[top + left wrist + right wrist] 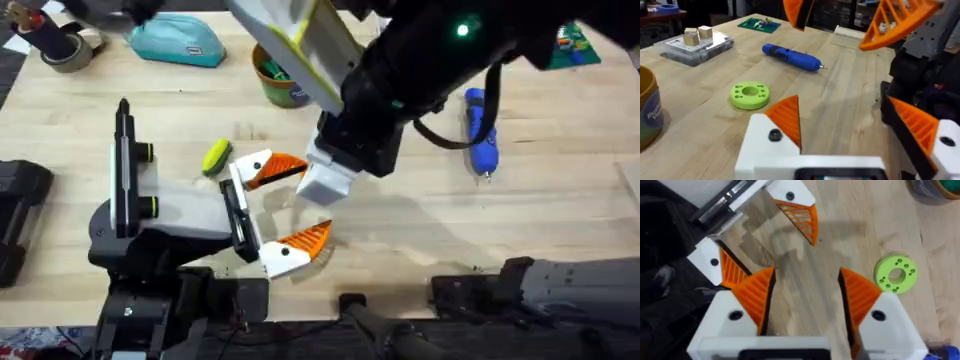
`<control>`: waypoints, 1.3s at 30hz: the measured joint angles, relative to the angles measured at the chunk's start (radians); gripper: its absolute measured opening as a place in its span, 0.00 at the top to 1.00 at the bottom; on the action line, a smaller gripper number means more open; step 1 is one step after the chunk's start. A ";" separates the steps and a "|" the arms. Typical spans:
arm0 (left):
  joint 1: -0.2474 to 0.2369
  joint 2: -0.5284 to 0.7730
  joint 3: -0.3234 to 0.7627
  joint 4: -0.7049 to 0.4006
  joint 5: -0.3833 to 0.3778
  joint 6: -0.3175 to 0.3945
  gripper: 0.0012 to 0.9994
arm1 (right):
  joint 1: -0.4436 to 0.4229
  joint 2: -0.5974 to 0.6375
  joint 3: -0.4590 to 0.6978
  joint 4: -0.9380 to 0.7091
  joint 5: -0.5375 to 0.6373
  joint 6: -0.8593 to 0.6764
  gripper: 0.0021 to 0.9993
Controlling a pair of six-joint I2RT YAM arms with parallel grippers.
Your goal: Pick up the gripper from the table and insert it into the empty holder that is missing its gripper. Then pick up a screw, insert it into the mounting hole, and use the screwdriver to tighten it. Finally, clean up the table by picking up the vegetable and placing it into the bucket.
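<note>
The left end effector (285, 210) sits low over the table (420, 230) near its front edge, its two orange-padded fingers spread wide with nothing between them. In the left wrist view its near white finger (771, 142) shows a dark screw head beside the orange pad. The right end effector (805, 302) hangs just beyond the left one, over the middle of the table, and its fingers are also parted and hold nothing.

The left arm stands at the left of the table, a black upright with yellow-green rings rising from a rounded white body on a black base. The screwdriver (480, 130) lies flat on the right side of the table, beside the right arm, its metal tip toward the front edge. The bucket (275, 80) stands at the far middle, partly hidden by the right arm; in the left wrist view its side (650, 115) carries blue lettering too blurred and cropped to read. A green disc with holes (749, 95) lies flat on the wood between the bucket and the screwdriver. A teal pouch (178, 42) rests at the far left, its small label unreadable.
</note>
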 joint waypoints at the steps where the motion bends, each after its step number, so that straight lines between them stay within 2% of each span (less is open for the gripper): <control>1: 0.000 0.000 0.000 0.000 0.000 0.000 0.01 | 0.000 0.000 0.000 0.000 -0.002 0.000 0.26; 13: 0.000 0.000 0.000 0.002 -0.011 0.000 0.01 | 0.000 0.000 0.000 0.002 -0.010 0.000 0.26; 15: 0.000 0.000 0.000 0.004 -0.021 0.001 0.03 | 0.000 0.000 0.000 0.002 -0.010 0.000 0.26; 17: 0.000 0.000 0.000 0.005 -0.031 0.000 0.09 | 0.000 0.000 0.000 0.002 -0.010 0.000 0.26; 18: 0.000 0.000 0.000 0.005 -0.034 -0.001 0.16 | 0.000 0.000 0.000 0.002 -0.009 0.000 0.26; 19: 0.000 0.000 0.000 0.006 -0.037 -0.001 0.28 | 0.000 0.000 0.000 0.002 -0.009 0.000 0.26; 23: 0.000 0.000 0.000 0.007 -0.040 0.002 0.89 | 0.000 0.000 0.000 0.002 -0.010 0.000 0.26; 24: 0.000 0.000 0.000 0.007 -0.041 0.005 0.97 | 0.000 0.000 0.000 0.003 -0.010 0.000 0.26; 26: 0.000 0.000 0.000 0.007 -0.042 0.004 1.00 | 0.000 0.000 0.000 0.002 -0.010 0.000 0.26; 39: 0.000 0.000 0.000 0.007 -0.042 0.004 1.00 | 0.000 0.000 0.000 0.002 -0.009 0.000 0.26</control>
